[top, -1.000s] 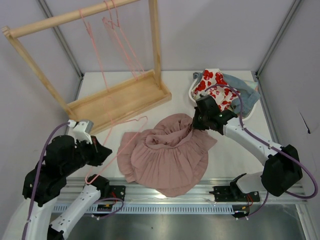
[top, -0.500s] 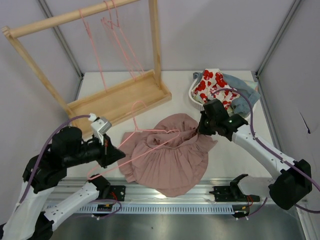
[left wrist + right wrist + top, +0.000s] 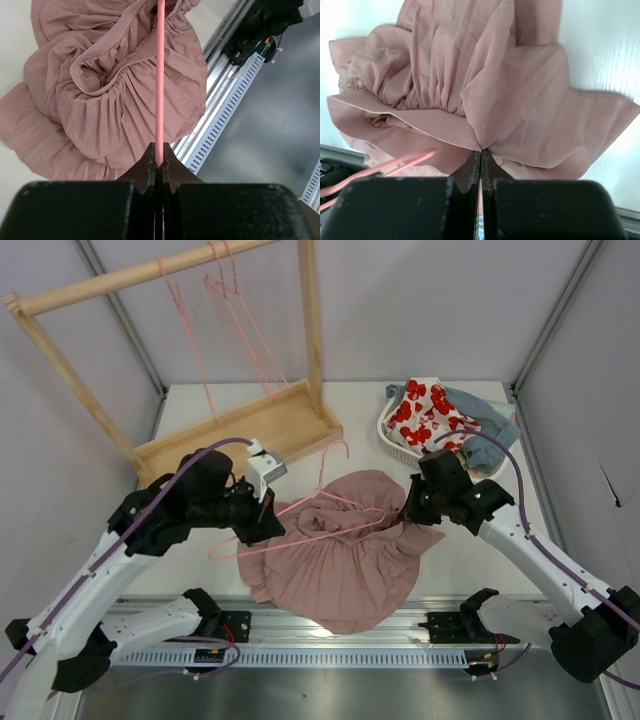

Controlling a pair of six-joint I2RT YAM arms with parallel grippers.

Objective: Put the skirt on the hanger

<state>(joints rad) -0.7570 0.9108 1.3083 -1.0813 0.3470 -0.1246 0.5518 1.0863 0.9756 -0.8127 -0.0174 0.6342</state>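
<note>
At centre-left of the top view, my left gripper (image 3: 268,512) stays clamped on the hanger (image 3: 300,537), which has swung rightward from the frame's lower left and now reaches across the skirt (image 3: 345,565) at centre. My right gripper (image 3: 408,512) pinches the skirt's right edge, shifted slightly rightward since before.

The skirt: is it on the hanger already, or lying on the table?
Lying crumpled on the table. The hanger, shut in the left gripper, only crosses over the skirt; the right gripper pinches a fold.
</note>
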